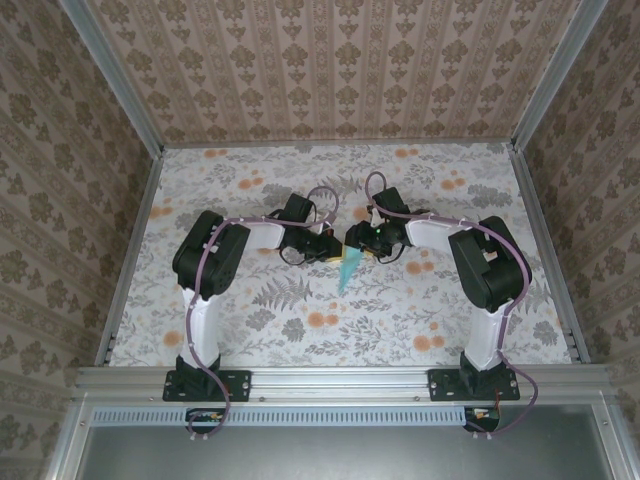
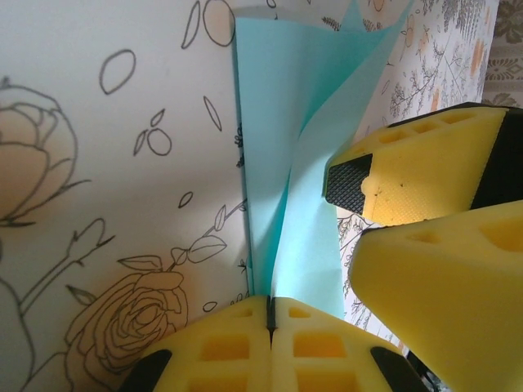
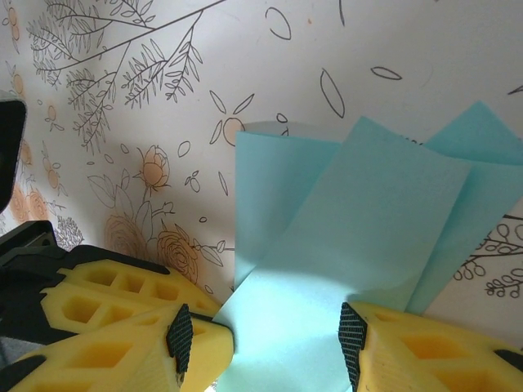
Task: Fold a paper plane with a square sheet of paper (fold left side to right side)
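**Flowered tabletop, two grippers meeting at one end of the paper**

Patterned walls (image 1: 330, 70) close in a table (image 1: 250, 320) covered with a flower print, and both arms reach to its middle. The paper plane (image 1: 347, 272) is there, pale turquoise, slim and pointed. From above, its long axis runs roughly far to near. The point aims toward the arm bases and the wide end sits under the two grippers.

The left gripper (image 1: 330, 255) comes in from the left side. Its own camera shows its yellow fingers pressed together with no gap, and the paper rises straight out of the seam between them, so it is clamped on the paper at a folded edge. Above that pinch the layers spread apart rather than lying flat.

The right gripper (image 1: 364, 250) comes in from the right. Its jaws stand apart with the paper spanning the gap between the two black pads (image 3: 180, 335). I cannot tell whether either pad actually touches the sheet.

Both grippers are at the paper, one on each side of its long axis. Only the left one grips it, so it acts as the anchor. Any left-over-right fold would turn on that axis, and the right gripper looks better placed to close or press next. It is unclear whether the point rests on the table.
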Available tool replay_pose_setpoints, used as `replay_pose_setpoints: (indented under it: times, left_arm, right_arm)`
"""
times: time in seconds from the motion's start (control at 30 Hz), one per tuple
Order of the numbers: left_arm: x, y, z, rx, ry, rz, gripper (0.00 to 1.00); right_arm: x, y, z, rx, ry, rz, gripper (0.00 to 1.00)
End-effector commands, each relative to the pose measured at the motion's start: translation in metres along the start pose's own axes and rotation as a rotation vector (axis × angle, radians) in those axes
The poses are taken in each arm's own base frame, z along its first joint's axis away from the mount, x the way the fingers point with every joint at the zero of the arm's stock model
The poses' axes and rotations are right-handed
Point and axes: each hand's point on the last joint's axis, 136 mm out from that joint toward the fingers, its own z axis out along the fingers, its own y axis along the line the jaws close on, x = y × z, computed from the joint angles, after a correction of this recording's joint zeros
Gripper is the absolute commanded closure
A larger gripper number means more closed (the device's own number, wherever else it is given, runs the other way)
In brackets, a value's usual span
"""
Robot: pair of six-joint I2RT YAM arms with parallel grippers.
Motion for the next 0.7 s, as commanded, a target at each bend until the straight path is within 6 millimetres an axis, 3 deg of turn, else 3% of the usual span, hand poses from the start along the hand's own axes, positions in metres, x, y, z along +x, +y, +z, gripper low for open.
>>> replay_pose_setpoints:
  times: [0.0, 0.23, 0.4, 0.53, 0.67]
  left_arm:
    - [0.003, 0.012, -0.002, -0.064, -0.018, 0.006, 0.91]
    - [0.003, -0.004, -0.043, -0.033, -0.103, 0.0, 0.75]
    - [0.018, -0.027, -0.064, 0.002, -0.11, 0.027, 0.76]
    - [0.033, -0.059, -0.066, 0.096, -0.067, 0.042, 0.78]
    - [0.043, -0.078, -0.054, 0.144, -0.03, 0.029, 0.78]
  right_arm:
    - [0.023, -0.041, 0.011, 0.126, 0.063, 0.072, 0.45]
    - [0.029, -0.048, 0.013, 0.135, 0.068, 0.091, 0.45]
    - [0.027, -0.045, 0.014, 0.126, 0.067, 0.085, 0.45]
    - [0.026, -0.044, 0.014, 0.125, 0.066, 0.083, 0.45]
    - [0.026, -0.043, 0.014, 0.124, 0.067, 0.081, 0.45]
